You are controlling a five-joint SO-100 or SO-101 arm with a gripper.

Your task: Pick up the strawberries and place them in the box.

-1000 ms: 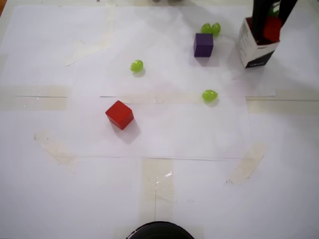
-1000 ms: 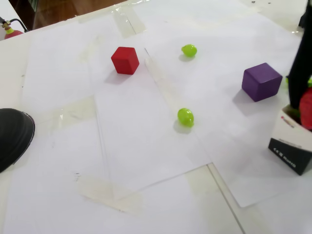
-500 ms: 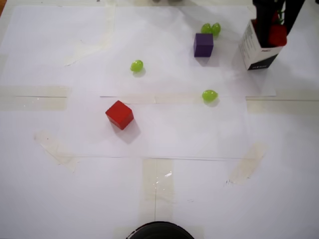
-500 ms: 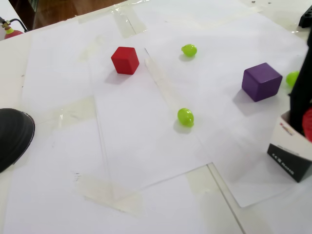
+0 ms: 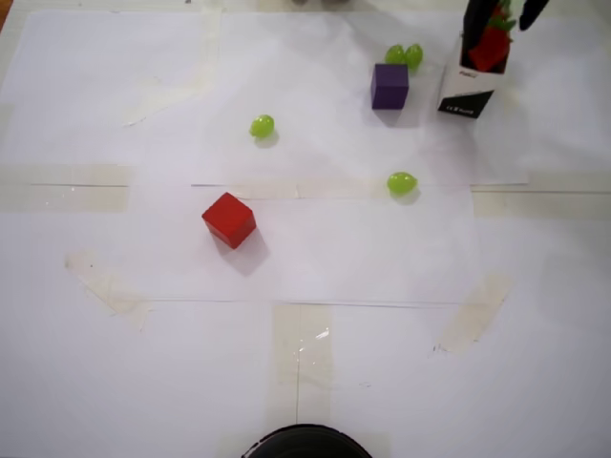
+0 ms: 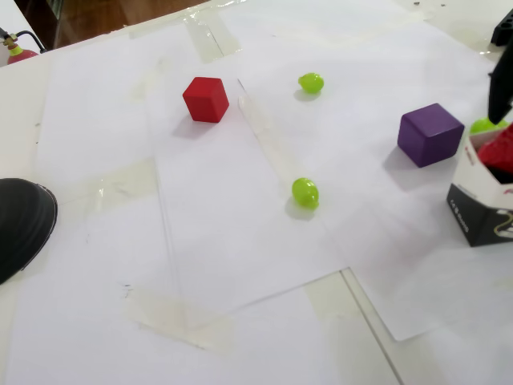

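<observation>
The box [image 6: 481, 200] is cut off by the fixed view's right edge. The gripper [image 5: 496, 24] is mostly cut off above.

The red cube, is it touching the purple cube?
No, in the overhead view the red cube sits alone on the white paper, far from the purple cube near the box.

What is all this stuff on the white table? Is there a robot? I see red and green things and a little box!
Both pictures show one table: one camera looks straight down, the other from the side. The robot's end effector is the dark shape above the white box. Red strawberries poke out of the box's mouth. I can't tell if the end effector is gripping one. On the white paper lie a red cube, a purple cube and round green grapes.
</observation>
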